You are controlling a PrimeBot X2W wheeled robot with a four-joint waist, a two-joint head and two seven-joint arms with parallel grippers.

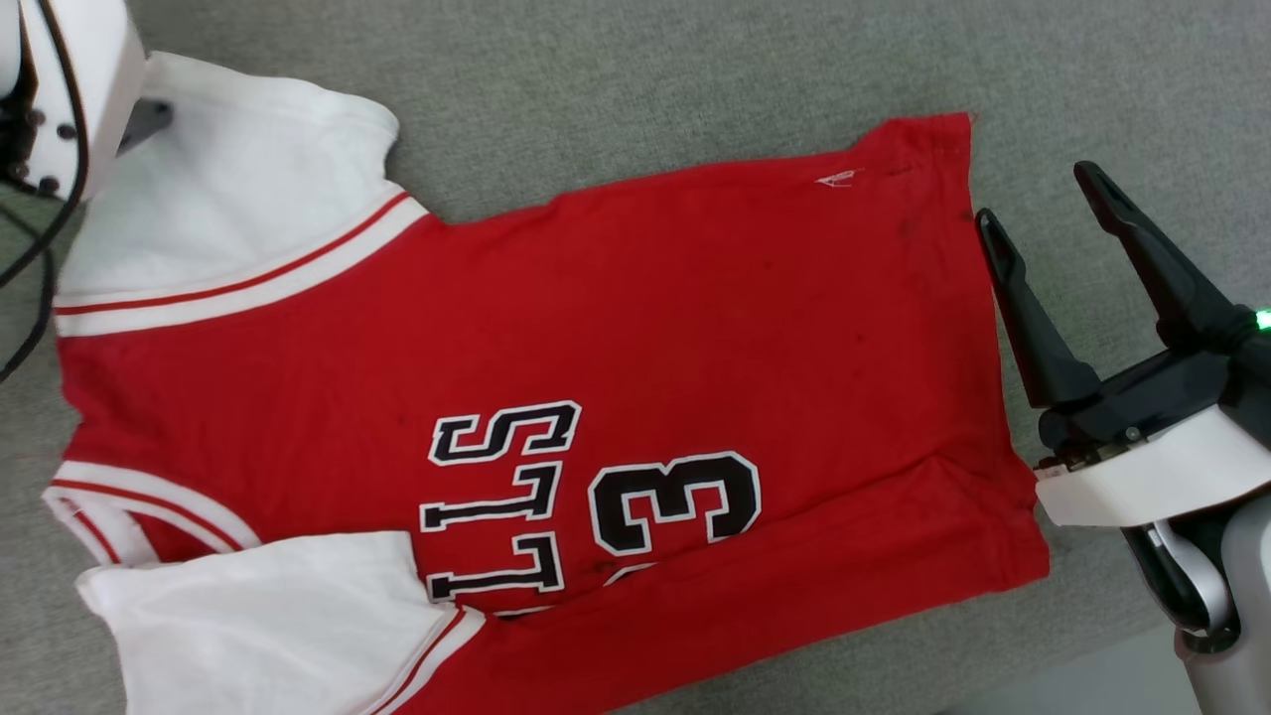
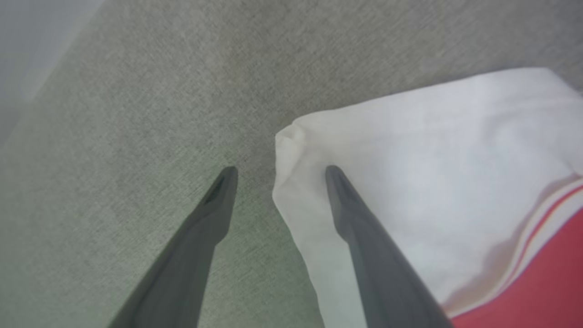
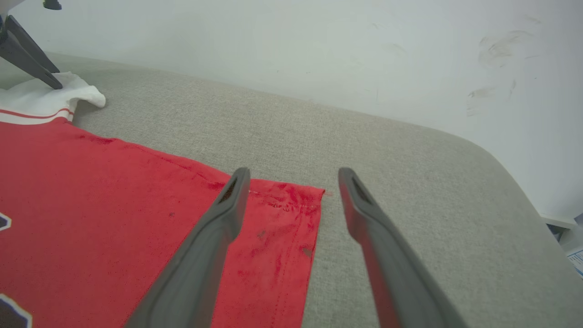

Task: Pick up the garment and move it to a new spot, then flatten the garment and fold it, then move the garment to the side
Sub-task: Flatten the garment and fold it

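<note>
The garment (image 1: 645,328), a red jersey shirt with white sleeves and black lettering with a 3, lies spread on the grey cloth surface, collar to the left, hem to the right. Its near side is folded over part of the lettering. My left gripper (image 2: 281,171) is open and straddles the corner of the far white sleeve (image 2: 432,159), one finger over the sleeve, the other over bare grey cloth. My right gripper (image 1: 1038,199) is open beside the hem. In the right wrist view, the right gripper (image 3: 294,172) straddles the hem's far corner (image 3: 314,196).
The grey padded surface (image 1: 695,79) extends beyond the garment on all sides. A white wall (image 3: 319,54) stands behind it, and its rounded edge (image 3: 510,173) falls away at the right. A black cable (image 1: 30,298) hangs at the left by my pale left forearm (image 1: 79,79).
</note>
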